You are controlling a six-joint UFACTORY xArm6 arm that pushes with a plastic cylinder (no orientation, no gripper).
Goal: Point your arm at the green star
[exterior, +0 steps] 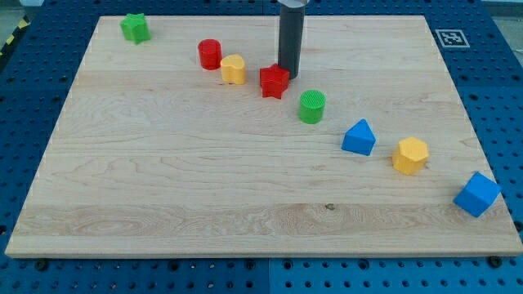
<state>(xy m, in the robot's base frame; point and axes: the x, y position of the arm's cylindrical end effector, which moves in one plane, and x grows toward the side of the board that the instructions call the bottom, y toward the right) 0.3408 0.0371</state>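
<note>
The green star (135, 28) sits near the board's top left corner. My tip (288, 74) is the lower end of a dark rod that comes down from the view's top middle. It rests just behind and to the right of the red star (274, 81), touching or nearly touching it. The green star lies far to the view's left of my tip. Between them stand a red cylinder (210, 54) and a yellow block (233, 69).
A green cylinder (311, 107) stands below right of my tip. Further right are a blue block (359, 137), a yellow hexagonal block (410, 155) and a blue cube (476, 194) near the right edge. The wooden board (163, 180) lies on a blue pegboard table.
</note>
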